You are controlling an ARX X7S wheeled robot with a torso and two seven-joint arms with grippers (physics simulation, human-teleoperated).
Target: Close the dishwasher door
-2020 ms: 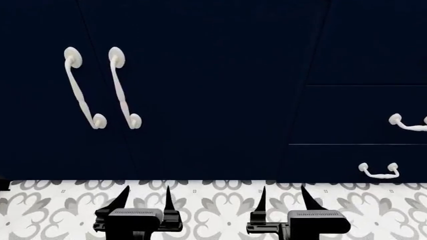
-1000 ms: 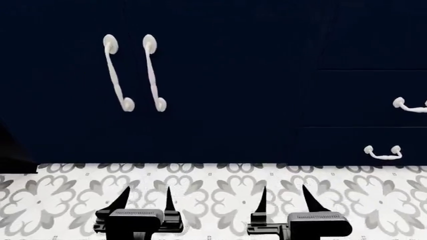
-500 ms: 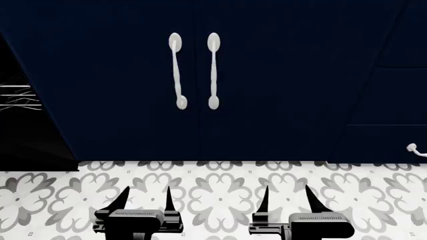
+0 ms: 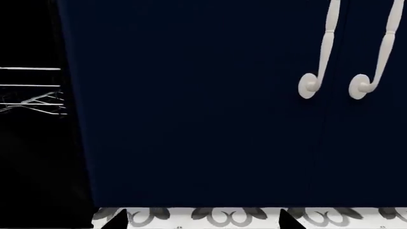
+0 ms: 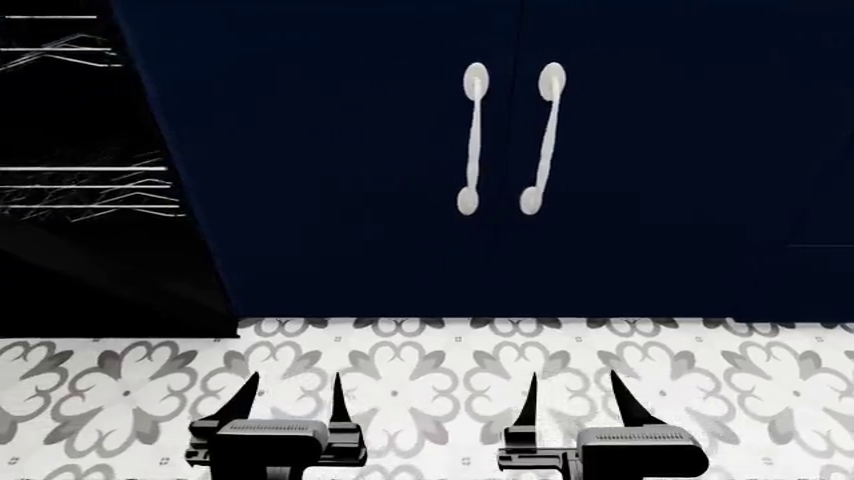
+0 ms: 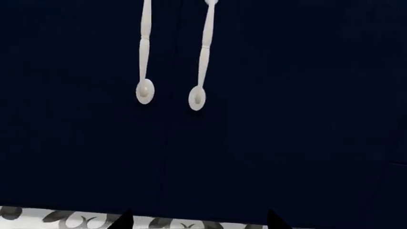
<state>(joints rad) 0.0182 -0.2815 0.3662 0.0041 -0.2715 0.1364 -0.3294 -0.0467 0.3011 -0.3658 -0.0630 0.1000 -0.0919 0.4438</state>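
I'm lining up on the dishwasher [image 5: 80, 200] beside the cabinet [image 5: 400, 180], keeping both claws [image 5: 286, 395] [image 5: 571, 395] spread, empty, for pushing.

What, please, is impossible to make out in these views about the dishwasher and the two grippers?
- Dishwasher door: no view shows a panel separable from the black opening; racks run off the head view's edge.
- Left gripper, right gripper: both open; wrist views cut off everything but the fingertips.
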